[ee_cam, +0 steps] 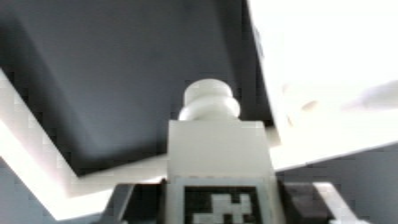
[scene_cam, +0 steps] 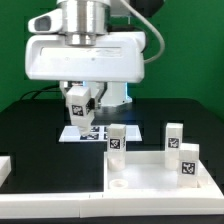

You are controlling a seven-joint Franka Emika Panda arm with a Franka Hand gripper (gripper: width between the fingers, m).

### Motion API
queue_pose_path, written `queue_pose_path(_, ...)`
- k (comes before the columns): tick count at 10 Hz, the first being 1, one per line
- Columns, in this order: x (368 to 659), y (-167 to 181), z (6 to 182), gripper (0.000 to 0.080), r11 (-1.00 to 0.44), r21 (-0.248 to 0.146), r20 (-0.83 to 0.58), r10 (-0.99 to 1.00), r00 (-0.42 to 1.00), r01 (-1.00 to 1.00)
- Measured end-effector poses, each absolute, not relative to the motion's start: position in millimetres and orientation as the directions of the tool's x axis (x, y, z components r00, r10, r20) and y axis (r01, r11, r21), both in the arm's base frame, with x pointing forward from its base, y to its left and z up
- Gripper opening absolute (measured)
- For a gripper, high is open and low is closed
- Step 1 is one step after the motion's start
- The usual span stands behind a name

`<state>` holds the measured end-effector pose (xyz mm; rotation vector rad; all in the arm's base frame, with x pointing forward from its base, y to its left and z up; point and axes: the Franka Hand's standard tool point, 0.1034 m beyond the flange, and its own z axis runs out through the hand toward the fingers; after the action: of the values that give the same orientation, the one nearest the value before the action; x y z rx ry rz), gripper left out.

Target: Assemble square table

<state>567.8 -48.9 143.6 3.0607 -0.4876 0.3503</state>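
Square table parts in white plastic are seen spread over the black desk (scene_cam: 30,125): the large white square slab with a raised rim (scene_cam: 150,178) lies flat at the desk's front edge, toward the exterior view's right corner. A round corner socket (scene_cam: 120,184) is visible in the slab's near corner on the exterior view's left. Three small white peg legs are stood upright on the slab, each marked with a black-and-white tag: one (scene_cam: 116,138) near the slab's far corner on the exterior view's left, one (scene_cam: 174,137) toward its far edge on the exterior view's right, and one (scene_cam: 186,162) nearer the front on that same side.

A fourth white tagged peg leg (scene_cam: 79,106) is held in the claw (scene_cam: 81,112) of the white robot arm, above the near half of the desk and clear of the slab. The claw is closed partway, its fingers clamped on the leg's sides (the leg appears slightly tilted in the exterior view). In the wrist view the held leg (ee_cam: 219,135) is seen pointing away from the camera, its rounded peg tip at the far end and its tag close to the lens; dark desk lies beneath it, and a bright white surface is seen beside it.

Behind the raised leg, the marker board (scene_cam: 92,132) lies flat on the desk, just behind the slab. A white rail end (scene_cam: 5,168) is seen at the front edge on the exterior view's left.
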Motion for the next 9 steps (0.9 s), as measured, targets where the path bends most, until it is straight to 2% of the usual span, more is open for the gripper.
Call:
queue_pose_path(1,568.3,-56.1,143.3,0.0287,-0.963,0.004,0.329,-0.253,0.910,-0.269)
queue_pose_path(2,562.8,-56.8,139.1,0.0287,-0.962,0.008,0.360,-0.251,0.898,-0.272)
queue_pose_path(4,566.3,-58.3,140.8,0.0287,-0.967,0.030,0.517,-0.203,0.831,-0.255)
queue_pose_path(5,564.2,-58.6,137.5,0.0287,-0.967,0.035,0.517,-0.198,0.833,-0.252)
queue_pose_path(6,566.3,-55.6,137.5,0.0287,-0.968,0.035,0.518,-0.194,0.833,-0.247)
queue_pose_path(7,579.5,-35.8,132.1,0.0287,-0.962,0.003,0.517,-0.233,0.824,-0.274)
queue_pose_path(8,600.5,-16.1,128.4,0.0287,-0.966,-0.003,0.520,-0.222,0.825,-0.258)
queue_pose_path(9,613.1,-10.6,126.0,0.0287,-0.967,-0.006,0.529,-0.220,0.820,-0.255)
